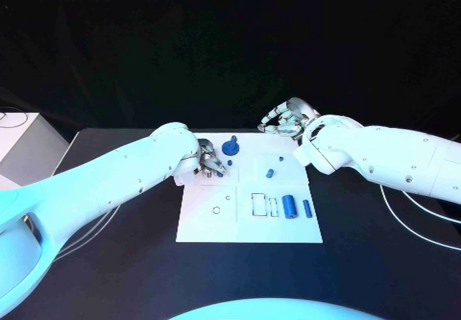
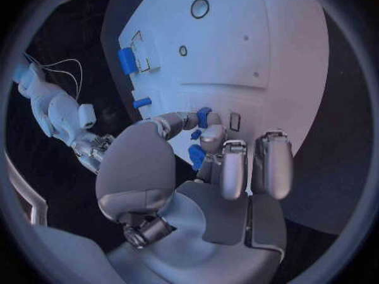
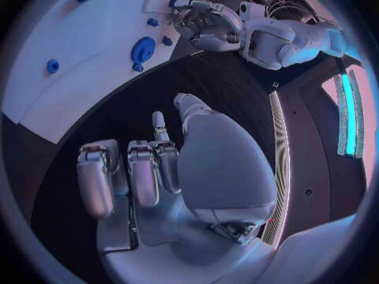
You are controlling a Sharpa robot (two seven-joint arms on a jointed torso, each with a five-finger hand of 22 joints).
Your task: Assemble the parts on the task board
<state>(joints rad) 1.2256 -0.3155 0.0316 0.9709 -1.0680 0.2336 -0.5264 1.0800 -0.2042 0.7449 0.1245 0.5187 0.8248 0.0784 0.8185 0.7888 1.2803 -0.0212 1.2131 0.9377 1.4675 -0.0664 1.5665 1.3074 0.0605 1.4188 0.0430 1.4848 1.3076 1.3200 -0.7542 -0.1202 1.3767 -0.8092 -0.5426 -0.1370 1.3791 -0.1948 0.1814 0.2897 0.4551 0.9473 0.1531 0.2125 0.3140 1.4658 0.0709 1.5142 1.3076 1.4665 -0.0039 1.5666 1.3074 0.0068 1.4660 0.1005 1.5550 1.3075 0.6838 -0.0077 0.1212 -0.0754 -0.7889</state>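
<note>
Head view: flat white task board [image 1: 250, 230]

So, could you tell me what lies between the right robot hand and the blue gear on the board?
In the head view, only bare white task board and black table separate the right robot hand from the blue gear; nothing else lies there.

Task board [image 1: 206, 230] mid-table [image 1: 115, 280]; two cylinders [image 1: 299, 208] side by side, board's right.

Looked like a robotics lab to me. Black table [image 1: 115, 267], white task board [image 1: 250, 223], loose cables [image 1: 423, 217] around
</note>
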